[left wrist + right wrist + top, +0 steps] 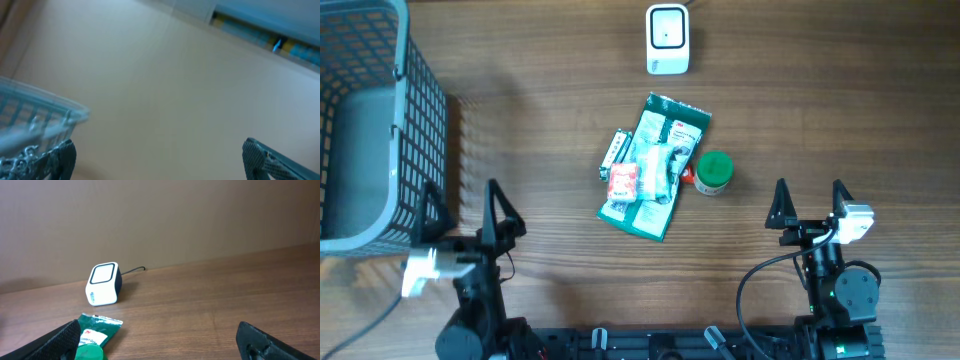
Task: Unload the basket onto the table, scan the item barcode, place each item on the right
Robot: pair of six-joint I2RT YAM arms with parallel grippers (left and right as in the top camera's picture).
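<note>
The white barcode scanner point(667, 38) stands at the far middle of the wooden table, its window facing up; the right wrist view shows the scanner point(104, 284) by the back wall. A pile of items lies mid-table: a green packet point(655, 165) with a small red packet point(623, 180) and a clear wrapped pack on it, and a green-lidded jar point(713, 172) at its right. My left gripper point(460, 200) is open near the front left, nothing between its fingers. My right gripper point(809, 190) is open at the front right, just right of the jar, holding nothing.
A grey-blue wire basket point(425, 110) fills the left side, its rim point(40, 107) close to my left gripper point(160, 160). The scanner's cable runs off toward the back wall. Between my right fingers point(65, 337) lies bare wood.
</note>
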